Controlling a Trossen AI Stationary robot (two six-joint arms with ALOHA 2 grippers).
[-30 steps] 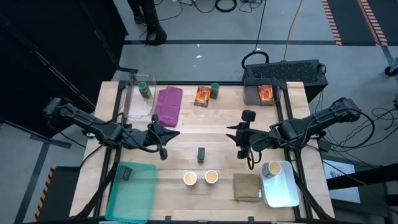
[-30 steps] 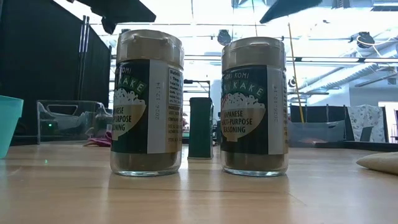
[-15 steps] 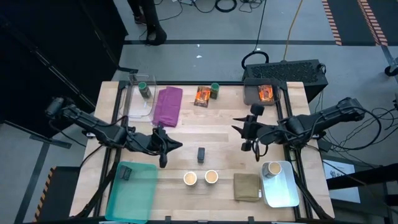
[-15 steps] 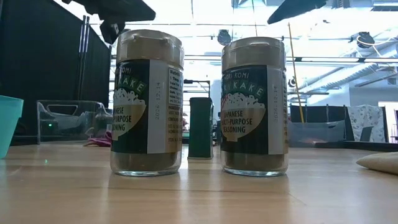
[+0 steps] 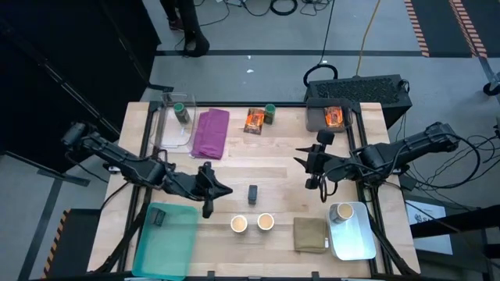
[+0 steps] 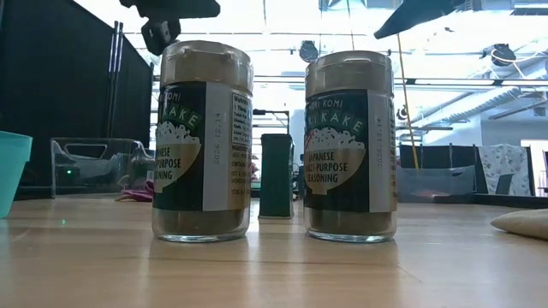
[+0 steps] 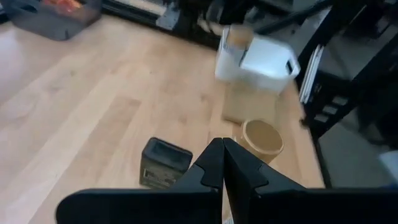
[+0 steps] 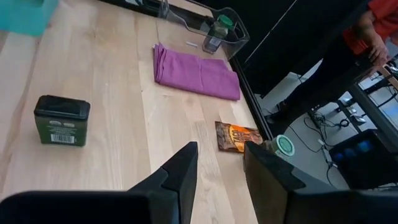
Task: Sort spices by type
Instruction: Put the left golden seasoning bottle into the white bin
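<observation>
A dark block [image 5: 253, 193] stands upright on the table's middle, seen also in the low view [image 6: 276, 175]. My left gripper [image 5: 225, 190] hovers just left of the dark block [image 7: 165, 163], shut and holding nothing. My right gripper [image 5: 301, 164] hangs right of centre, its fingers [image 8: 180, 169] open with nothing between them. Two tan-topped seasoning jars stand near the front edge. An orange packet [image 5: 254, 119] lies flat beside a green-lidded jar [image 5: 269, 113] at the back.
A teal tray [image 5: 176, 250] at front left holds a dark block [image 5: 157, 217]. A clear bin [image 5: 173, 133] at back left holds a green-lidded jar [image 5: 180, 109]. A dark bin [image 5: 316, 119] holds an orange packet. A white tray [image 5: 355, 242] holds a tan-topped seasoning jar. A purple cloth [image 5: 211, 133] and an olive cloth [image 5: 310, 234] lie flat.
My left gripper has gone toward the table's right and near edges, closer to the dark block, rolling as it went, still shut. My right gripper has drawn back toward the far edge, away from the block.
</observation>
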